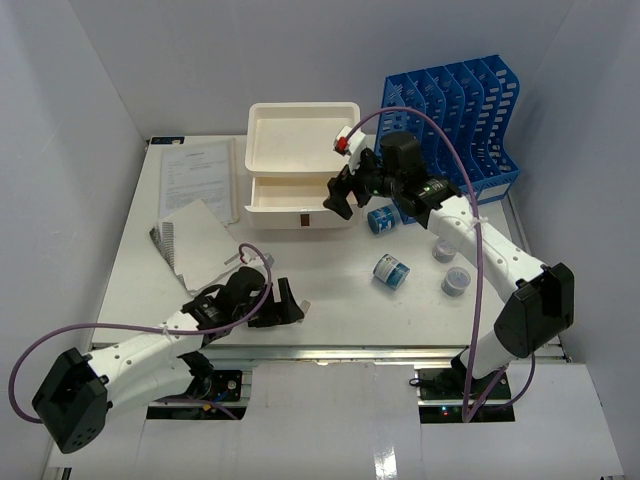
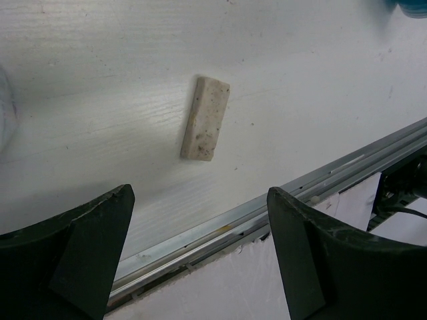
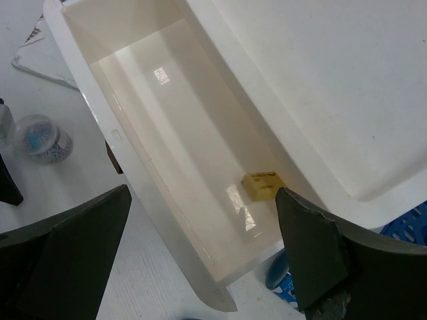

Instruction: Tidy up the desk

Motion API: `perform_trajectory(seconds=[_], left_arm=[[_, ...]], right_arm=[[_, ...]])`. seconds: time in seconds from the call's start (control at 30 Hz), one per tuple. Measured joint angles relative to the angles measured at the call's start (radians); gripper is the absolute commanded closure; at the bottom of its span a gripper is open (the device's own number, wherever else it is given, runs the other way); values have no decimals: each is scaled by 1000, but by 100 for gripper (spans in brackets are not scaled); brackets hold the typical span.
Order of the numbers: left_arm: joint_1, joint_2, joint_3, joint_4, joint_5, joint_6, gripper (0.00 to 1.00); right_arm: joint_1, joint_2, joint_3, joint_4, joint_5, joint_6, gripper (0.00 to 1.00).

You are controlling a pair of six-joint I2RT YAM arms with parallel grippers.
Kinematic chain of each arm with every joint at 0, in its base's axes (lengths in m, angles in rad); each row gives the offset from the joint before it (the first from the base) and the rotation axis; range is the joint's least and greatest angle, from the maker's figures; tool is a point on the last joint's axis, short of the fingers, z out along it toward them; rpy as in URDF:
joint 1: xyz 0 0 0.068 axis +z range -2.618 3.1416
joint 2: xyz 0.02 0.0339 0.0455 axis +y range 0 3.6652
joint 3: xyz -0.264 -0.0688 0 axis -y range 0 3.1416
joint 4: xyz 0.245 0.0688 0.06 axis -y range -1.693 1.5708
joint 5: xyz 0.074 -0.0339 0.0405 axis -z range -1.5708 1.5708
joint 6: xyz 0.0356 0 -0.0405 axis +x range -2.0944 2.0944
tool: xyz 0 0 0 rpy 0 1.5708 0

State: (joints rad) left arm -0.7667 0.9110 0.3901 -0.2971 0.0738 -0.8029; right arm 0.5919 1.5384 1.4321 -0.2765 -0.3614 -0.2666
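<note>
The white desk carries a cream drawer box at the back, its drawer pulled out. My right gripper hangs open over that drawer's right end. In the right wrist view a small yellow block lies in the drawer, free of the open right gripper. My left gripper is low at the desk's front edge. In the left wrist view it stands open and empty over the metal rail, and a white eraser lies just beyond on the desk.
A blue file rack stands at the back right. Two blue jars and two grey ones sit right of the drawer. Papers and a spiral notebook lie at the left.
</note>
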Motion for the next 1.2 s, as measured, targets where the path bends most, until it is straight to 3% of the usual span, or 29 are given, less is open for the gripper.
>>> perform_trajectory(seconds=[0.2,0.43,0.73,0.87,1.2], left_arm=[[-43,82,36,6,-44,6,16],[-141,257,128,0,-142,7,25],[-307,561,368,-135,-361,-31,31],[-341,643,444,-193,-437,-40,44],[-347,694,494,-232,-491,-43,90]], right_arm=[[-16,-43,-33,1,-75,-32,2],[-128,-231,-175,-1,-246,-90,2],[-239,-371,-430,13,-363,-111,2],[-279,-449,-514,18,-392,-111,2],[-374,-567,-655,74,-457,-108,2]])
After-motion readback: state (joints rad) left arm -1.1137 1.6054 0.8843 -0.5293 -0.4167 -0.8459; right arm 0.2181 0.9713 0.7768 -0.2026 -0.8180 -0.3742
